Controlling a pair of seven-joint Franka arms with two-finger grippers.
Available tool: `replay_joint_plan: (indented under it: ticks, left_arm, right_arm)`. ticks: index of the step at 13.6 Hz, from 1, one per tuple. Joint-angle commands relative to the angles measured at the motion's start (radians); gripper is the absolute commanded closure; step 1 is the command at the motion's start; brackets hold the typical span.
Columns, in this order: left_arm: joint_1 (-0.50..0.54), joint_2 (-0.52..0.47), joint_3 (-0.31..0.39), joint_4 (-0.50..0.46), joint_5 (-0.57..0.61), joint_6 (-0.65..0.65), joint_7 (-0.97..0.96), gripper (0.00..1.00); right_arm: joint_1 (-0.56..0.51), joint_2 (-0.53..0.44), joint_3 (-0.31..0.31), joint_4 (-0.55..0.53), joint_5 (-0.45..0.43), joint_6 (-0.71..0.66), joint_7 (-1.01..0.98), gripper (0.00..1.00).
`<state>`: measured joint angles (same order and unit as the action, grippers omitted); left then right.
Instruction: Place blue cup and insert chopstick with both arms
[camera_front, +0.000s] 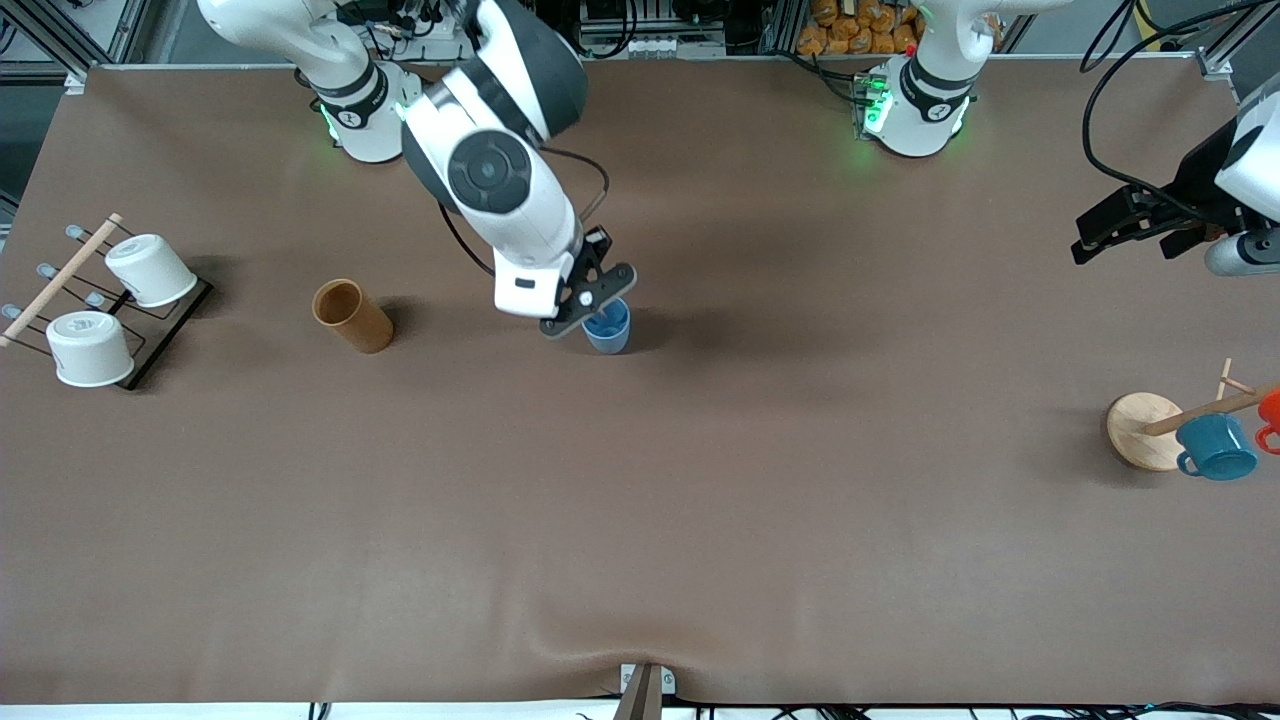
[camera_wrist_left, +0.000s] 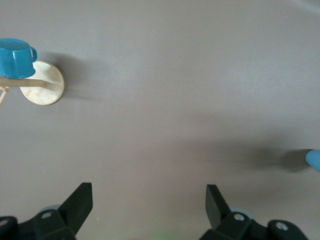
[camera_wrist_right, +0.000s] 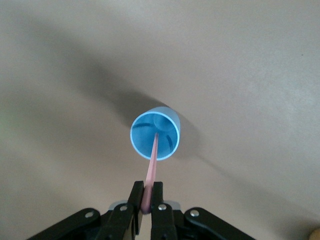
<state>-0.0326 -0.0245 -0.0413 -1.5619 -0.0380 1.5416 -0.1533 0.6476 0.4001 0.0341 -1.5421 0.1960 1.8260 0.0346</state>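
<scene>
Brown table (camera_front: 700, 500): right fingers (camera_wrist_right: 136, 200) pinch chopstick (camera_wrist_right: 152, 167), tip inside blue cup (camera_wrist_right: 155, 134).

My right end effector (camera_front: 590, 300) sits directly over the blue cup (camera_front: 608, 328), fingers clamped on the chopstick (camera_wrist_right: 151, 176), whose tip is inside the cup's mouth. The brown holder (camera_front: 352, 315) stands apart, toward the right arm's end of the surface (camera_front: 700, 520). The mug tree (camera_front: 1150, 430) with its teal mug (camera_front: 1216, 447) crowds the left arm's edge, below my left end effector (camera_front: 1125, 228), which waits with fingers spread. The cup rack (camera_front: 95, 300) fills the right arm's edge. Bare surface runs along the edge nearest the front camera.
</scene>
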Motion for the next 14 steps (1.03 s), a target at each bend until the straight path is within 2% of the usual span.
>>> replay_joint_plan:
  ticks: [1, 2, 3, 6, 9, 12, 14]
  left_arm:
    - [-0.004, -0.035, 0.012, -0.035, -0.008, -0.005, 0.014, 0.00]
    - [0.000, -0.029, 0.011, -0.030, -0.008, -0.003, 0.014, 0.00]
    - [-0.001, -0.026, 0.011, -0.024, -0.008, -0.003, 0.012, 0.00]
    - [0.000, -0.025, 0.006, -0.024, -0.006, 0.005, 0.012, 0.00]
    - [-0.003, -0.012, 0.004, -0.021, -0.002, 0.006, 0.012, 0.00]
    - [0.000, -0.015, 0.003, -0.021, 0.003, 0.006, 0.012, 0.00]
    - [0.003, -0.018, 0.003, -0.021, 0.003, 0.006, 0.014, 0.00]
  right_arm:
    - [0.029, 0.025, -0.010, 0.008, -0.015, 0.025, 0.051, 0.75]
    - [0.027, 0.025, -0.010, 0.008, -0.021, 0.025, 0.074, 0.30]
    - [0.024, 0.023, -0.011, 0.011, -0.027, 0.025, 0.094, 0.00]
    - [-0.003, -0.021, -0.023, 0.016, -0.036, -0.008, 0.099, 0.00]
    - [-0.087, -0.119, -0.083, 0.017, -0.038, -0.108, 0.096, 0.00]
    - [-0.228, -0.208, -0.094, 0.013, -0.041, -0.181, 0.079, 0.00]
    - [-0.355, -0.253, -0.089, 0.014, -0.041, -0.253, 0.001, 0.00]
